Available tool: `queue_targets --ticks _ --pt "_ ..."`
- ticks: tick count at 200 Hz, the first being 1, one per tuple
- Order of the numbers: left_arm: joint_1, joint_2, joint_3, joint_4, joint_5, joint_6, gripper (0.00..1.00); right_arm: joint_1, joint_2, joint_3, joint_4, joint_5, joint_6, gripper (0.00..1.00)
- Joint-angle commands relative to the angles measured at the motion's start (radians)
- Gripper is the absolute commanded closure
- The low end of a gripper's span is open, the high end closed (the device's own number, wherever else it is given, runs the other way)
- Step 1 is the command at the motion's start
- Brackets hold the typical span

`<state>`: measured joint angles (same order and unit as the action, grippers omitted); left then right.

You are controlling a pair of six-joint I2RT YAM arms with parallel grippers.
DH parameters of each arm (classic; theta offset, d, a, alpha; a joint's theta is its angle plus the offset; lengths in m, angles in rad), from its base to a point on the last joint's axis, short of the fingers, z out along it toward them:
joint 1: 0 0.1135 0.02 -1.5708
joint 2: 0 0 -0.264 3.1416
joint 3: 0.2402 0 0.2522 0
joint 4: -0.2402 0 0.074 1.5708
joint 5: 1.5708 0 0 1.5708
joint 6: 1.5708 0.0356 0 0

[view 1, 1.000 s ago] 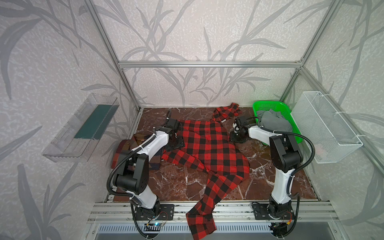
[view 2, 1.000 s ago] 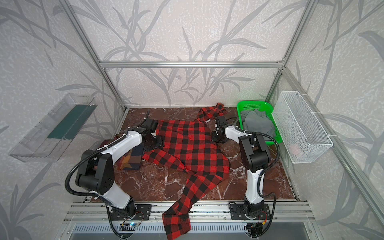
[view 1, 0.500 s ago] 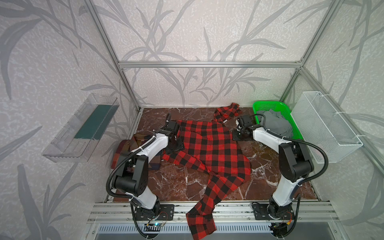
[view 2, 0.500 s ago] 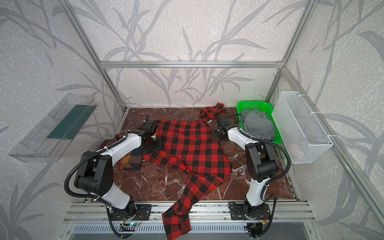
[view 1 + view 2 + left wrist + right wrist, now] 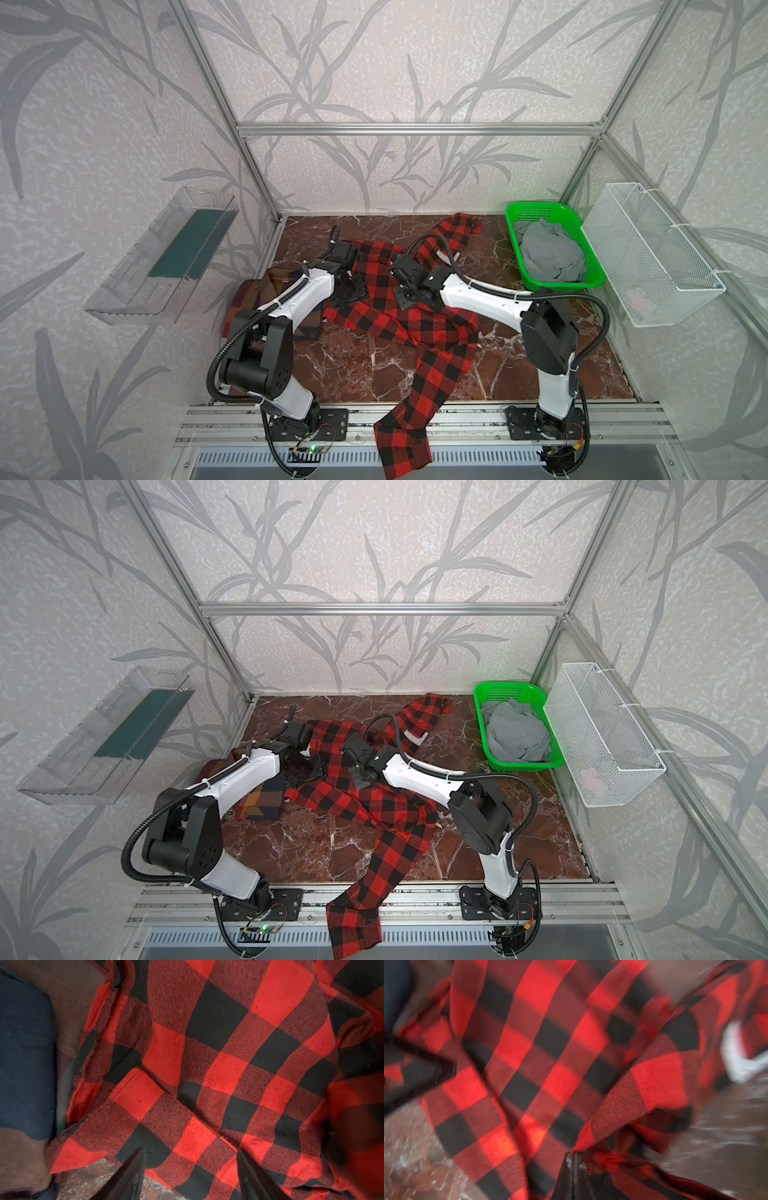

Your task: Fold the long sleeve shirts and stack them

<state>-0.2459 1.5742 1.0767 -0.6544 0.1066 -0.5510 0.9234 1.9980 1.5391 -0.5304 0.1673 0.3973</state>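
Note:
The red-and-black check long sleeve shirt (image 5: 415,328) (image 5: 374,808) lies rumpled across the middle of the marble table, and one sleeve (image 5: 407,432) hangs over the front edge. My right gripper (image 5: 405,297) (image 5: 359,777) (image 5: 573,1154) is shut on a fold of this shirt's edge, held over the shirt's middle. My left gripper (image 5: 353,291) (image 5: 307,771) (image 5: 190,1150) stands open just above the shirt's left part (image 5: 218,1053), with nothing between its fingers. The brown plaid shirt (image 5: 249,295) (image 5: 259,804) (image 5: 20,1157) lies folded at the left, partly under the left arm.
A green basket (image 5: 515,216) holding grey cloth (image 5: 548,253) stands at the back right. A white wire basket (image 5: 656,257) hangs on the right wall and a clear tray (image 5: 166,257) on the left wall. A white label (image 5: 737,1059) shows on the shirt.
The right gripper has shut on the shirt's right edge and carried it left toward the shirt's middle, bunching the cloth. The left gripper has stayed open and barely moved.

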Motion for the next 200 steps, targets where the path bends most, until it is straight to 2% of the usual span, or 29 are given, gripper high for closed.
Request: queue_targets --ticks 1,15,24,38,51,89,106,120,143,200 --pt "0.005 -0.037 0.002 -0.031 -0.034 0.007 0.3 0.026 0.041 0.003 -0.023 -0.113 0.091 0.93" --pt "0.006 -0.034 0.011 -0.042 -0.041 0.009 0.3 0.043 0.037 0.001 -0.014 -0.153 0.109 0.74" --pt "0.005 -0.031 0.011 -0.041 -0.039 0.01 0.3 0.045 0.011 -0.022 0.022 -0.2 0.114 0.65" --pt "0.005 -0.027 0.013 -0.041 -0.035 0.012 0.3 0.035 -0.038 -0.039 0.018 -0.25 0.11 0.54" --pt "0.005 -0.024 0.015 -0.041 -0.032 0.013 0.3 0.005 -0.103 -0.049 -0.013 -0.26 0.095 0.49" --pt "0.005 -0.022 0.019 -0.04 -0.026 0.014 0.3 -0.214 -0.316 -0.228 0.07 -0.256 0.095 0.43" --pt "0.005 -0.024 0.017 -0.038 -0.026 0.014 0.3 -0.301 -0.302 -0.264 0.079 -0.288 0.076 0.42" --pt "0.005 -0.023 0.017 -0.039 -0.027 0.013 0.3 -0.351 -0.254 -0.279 0.109 -0.369 0.055 0.42" --pt "0.007 -0.02 0.019 -0.041 -0.029 0.014 0.3 -0.393 -0.181 -0.289 0.183 -0.473 0.034 0.42" --pt "0.009 -0.012 0.024 -0.045 -0.036 0.017 0.3 -0.397 -0.051 -0.321 0.36 -0.569 -0.016 0.48"
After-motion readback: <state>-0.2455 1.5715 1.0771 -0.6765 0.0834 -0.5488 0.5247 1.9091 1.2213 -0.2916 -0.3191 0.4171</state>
